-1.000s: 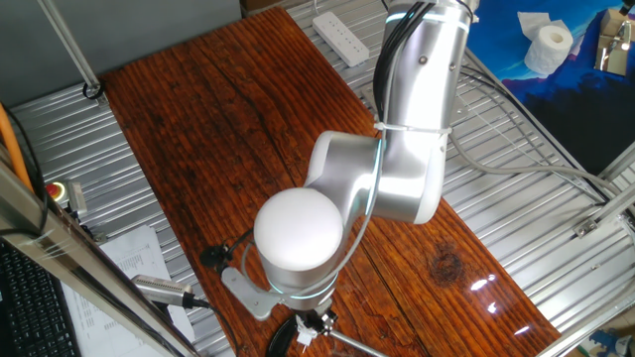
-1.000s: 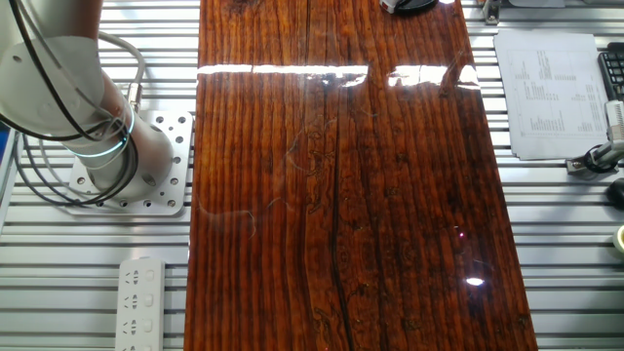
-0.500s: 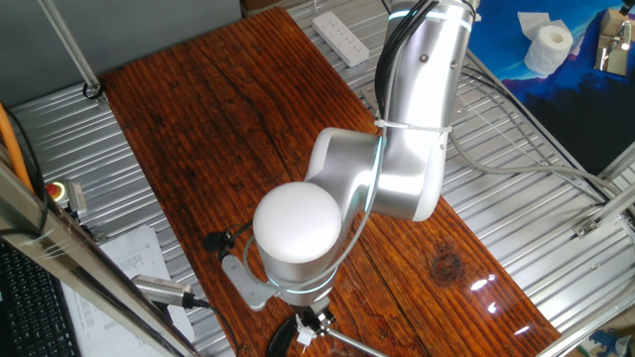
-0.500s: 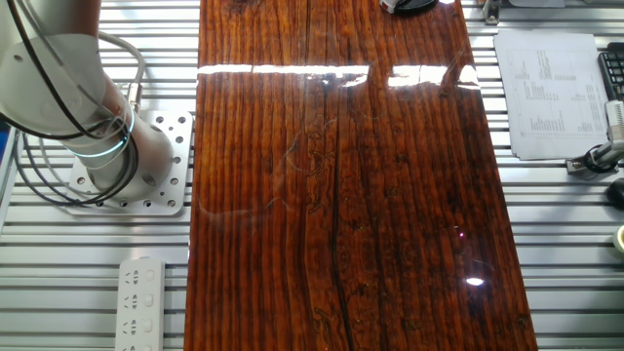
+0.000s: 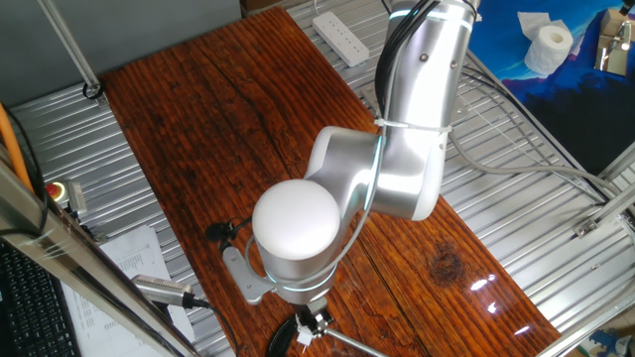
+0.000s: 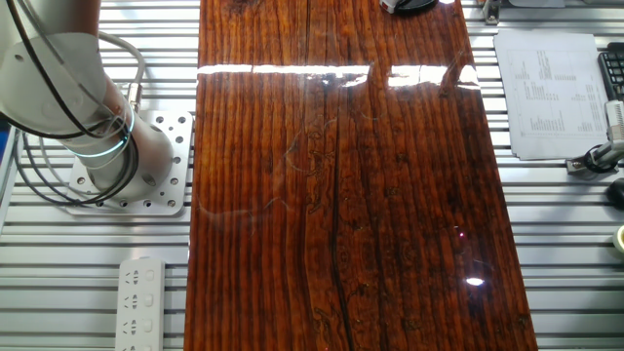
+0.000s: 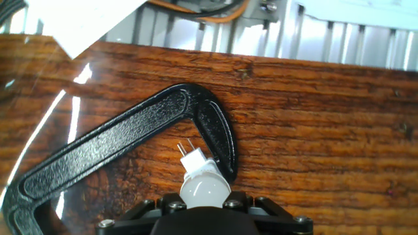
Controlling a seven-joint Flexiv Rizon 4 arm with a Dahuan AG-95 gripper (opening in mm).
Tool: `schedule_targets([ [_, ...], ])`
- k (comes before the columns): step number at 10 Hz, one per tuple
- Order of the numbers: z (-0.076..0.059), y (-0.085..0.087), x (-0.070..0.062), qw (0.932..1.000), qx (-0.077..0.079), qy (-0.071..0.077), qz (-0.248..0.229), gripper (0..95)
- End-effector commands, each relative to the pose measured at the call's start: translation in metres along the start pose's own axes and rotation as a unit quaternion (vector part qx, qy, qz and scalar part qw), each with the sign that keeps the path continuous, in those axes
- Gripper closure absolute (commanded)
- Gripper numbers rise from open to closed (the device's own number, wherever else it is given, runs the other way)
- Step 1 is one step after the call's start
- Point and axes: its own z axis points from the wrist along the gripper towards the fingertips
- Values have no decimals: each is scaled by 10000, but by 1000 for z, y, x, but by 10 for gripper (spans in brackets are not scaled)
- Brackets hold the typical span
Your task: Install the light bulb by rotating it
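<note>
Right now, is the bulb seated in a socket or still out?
Out. The light bulb, at the gripper, shows both pins bare above the black bracket.

White power strip (image 6: 140,302) beside dark wooden tabletop (image 6: 341,195); toilet paper roll (image 5: 549,47) beyond.

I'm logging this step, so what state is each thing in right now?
Bulb: held at the gripper, pins pointing away toward the wood, not in any socket.
Gripper: shut on the bulb.
Black bracket: lying flat on the table, bulb pins just over its bend.
Power strip: nothing plugged in.
Paper roll: partly unrolled.
</note>
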Motion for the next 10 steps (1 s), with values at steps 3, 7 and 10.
schedule_targets([
  [3,-1,0,1,9990,-25,7,438,570],
  [7,-1,-1,1,9962,-11,36,875,570],
  [10,-1,-2,1,9932,-11,49,1165,380],
])
